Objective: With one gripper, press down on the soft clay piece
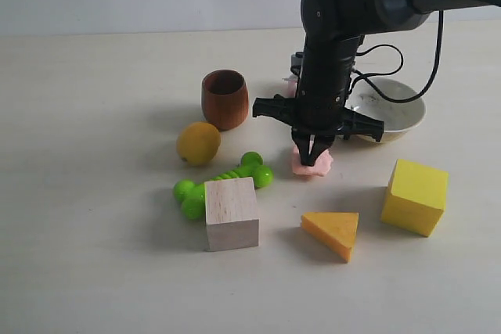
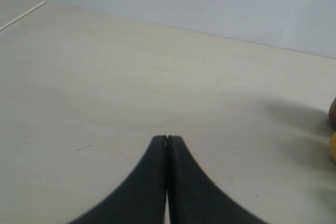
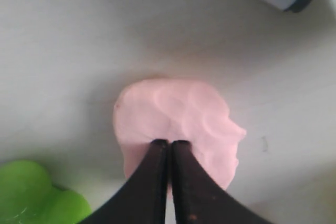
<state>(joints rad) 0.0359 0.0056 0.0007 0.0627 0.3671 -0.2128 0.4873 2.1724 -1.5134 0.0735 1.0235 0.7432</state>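
Observation:
The soft clay piece lies flat on the table, salmon pink and lumpy, between the green toy and the bowl. My right gripper stands straight over it, shut, with its closed fingertips resting on the clay's top surface; shallow dents show in the clay around the tips. The arm hides part of the clay in the exterior view. My left gripper is shut with nothing between its fingers, over bare table, and does not show in the exterior view.
Around the clay sit a green dumbbell toy, a wooden cube, a lemon, a brown wooden cup, an orange wedge, a yellow cube and a cream bowl. A pink-and-white toy peeks out behind the arm.

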